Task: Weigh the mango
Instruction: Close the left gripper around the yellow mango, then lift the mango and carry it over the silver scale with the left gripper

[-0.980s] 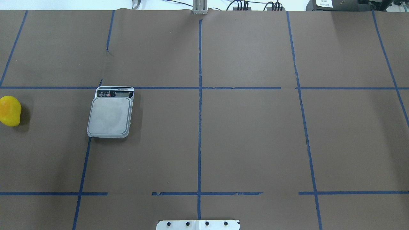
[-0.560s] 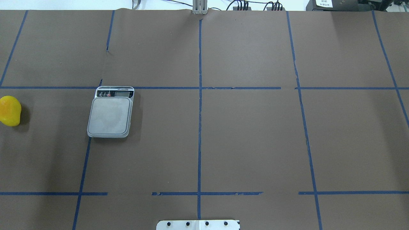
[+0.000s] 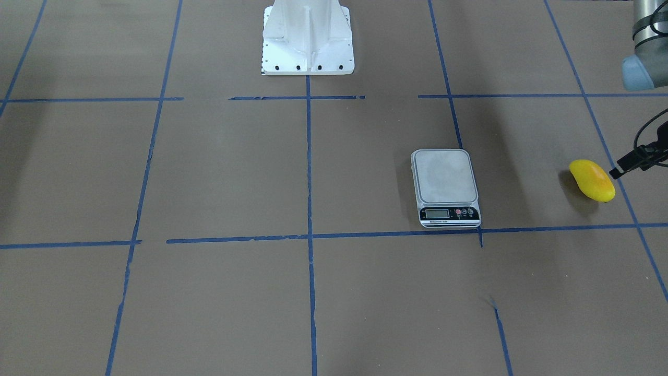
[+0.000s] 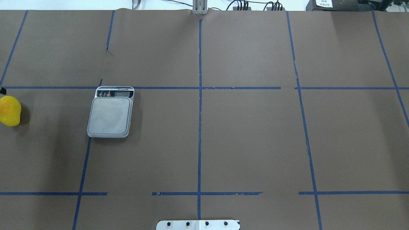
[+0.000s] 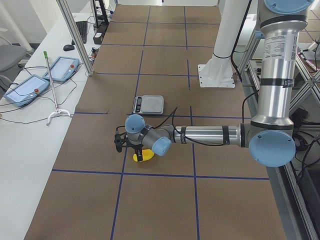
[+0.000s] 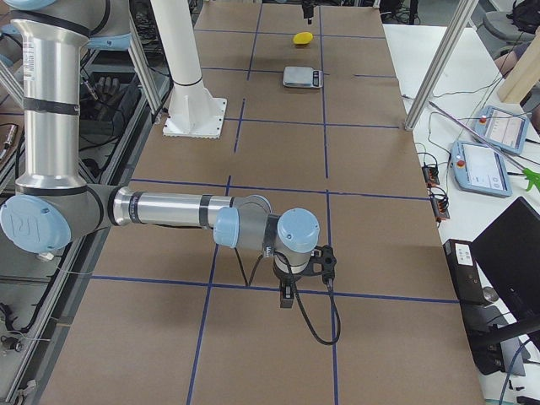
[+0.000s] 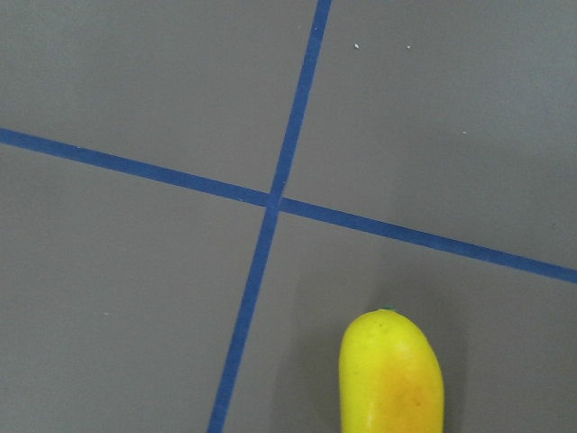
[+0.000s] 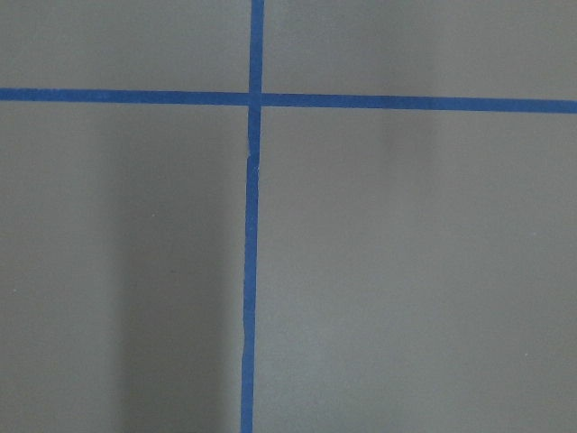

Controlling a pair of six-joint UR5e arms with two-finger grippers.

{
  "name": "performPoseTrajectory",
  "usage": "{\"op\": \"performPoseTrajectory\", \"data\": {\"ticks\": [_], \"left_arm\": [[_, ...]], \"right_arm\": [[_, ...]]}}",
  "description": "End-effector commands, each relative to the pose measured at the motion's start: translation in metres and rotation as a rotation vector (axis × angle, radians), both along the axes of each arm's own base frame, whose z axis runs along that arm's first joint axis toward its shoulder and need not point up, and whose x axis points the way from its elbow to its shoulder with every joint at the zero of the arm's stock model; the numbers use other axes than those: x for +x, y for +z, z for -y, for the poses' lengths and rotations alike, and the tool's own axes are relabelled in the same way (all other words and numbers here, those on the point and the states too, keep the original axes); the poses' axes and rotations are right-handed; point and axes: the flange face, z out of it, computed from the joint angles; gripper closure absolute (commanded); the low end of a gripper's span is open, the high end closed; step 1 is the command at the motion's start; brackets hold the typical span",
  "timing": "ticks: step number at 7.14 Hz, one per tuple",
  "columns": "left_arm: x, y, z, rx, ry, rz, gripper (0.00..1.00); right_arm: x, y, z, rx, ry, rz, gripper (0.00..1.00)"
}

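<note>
The mango (image 3: 591, 180) is glossy yellow with an orange blush. It lies on the brown table cover, well apart from the scale (image 3: 445, 187), on my left side. It also shows at the overhead view's left edge (image 4: 10, 111) and at the bottom of the left wrist view (image 7: 390, 377). The scale's grey platform (image 4: 110, 115) is bare. My left gripper (image 5: 120, 142) hovers just beside and above the mango; I cannot tell if it is open or shut. My right gripper (image 6: 288, 294) hangs over bare table far from both, state unclear.
The robot's white base (image 3: 307, 39) stands at the table's near-robot edge. Blue tape lines (image 4: 199, 127) cross the cover. Teach pendants (image 5: 30, 85) and a stand lie on the white side bench beyond the table.
A small black tip of the left arm's tool has come into the overhead view's left edge, just above the mango. The mango and the scale have not moved.
</note>
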Motion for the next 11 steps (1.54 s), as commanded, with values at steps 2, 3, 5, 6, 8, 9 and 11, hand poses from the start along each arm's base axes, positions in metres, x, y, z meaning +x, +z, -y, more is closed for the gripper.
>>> {"op": "performPoseTrajectory", "data": {"ticks": [2,3,5,6,8,9,11], "left_arm": [[0.034,0.021,0.005,-0.025,0.045,0.007,0.0],[0.037,0.035,-0.002,-0.024,0.056,0.007,0.0],[0.046,0.039,-0.001,-0.013,0.056,0.042,0.0],[0.051,0.039,-0.003,-0.013,0.067,0.042,0.14],[0.055,-0.01,0.002,0.027,0.045,0.002,1.0],[0.057,-0.05,0.0,0.076,0.059,-0.046,1.0],[0.099,-0.169,-0.002,0.116,0.071,-0.135,1.0]], "right_arm": [[0.0,0.0,0.0,0.0,0.0,0.0,0.0],[0.0,0.0,0.0,0.0,0.0,0.0,0.0],[0.0,0.0,0.0,0.0,0.0,0.0,0.0],[0.0,0.0,0.0,0.0,0.0,0.0,0.0],[0.0,0.0,0.0,0.0,0.0,0.0,0.0],[0.0,-0.001,0.001,0.001,0.0,0.0,0.0],[0.0,0.0,0.0,0.0,0.0,0.0,0.0]]}}
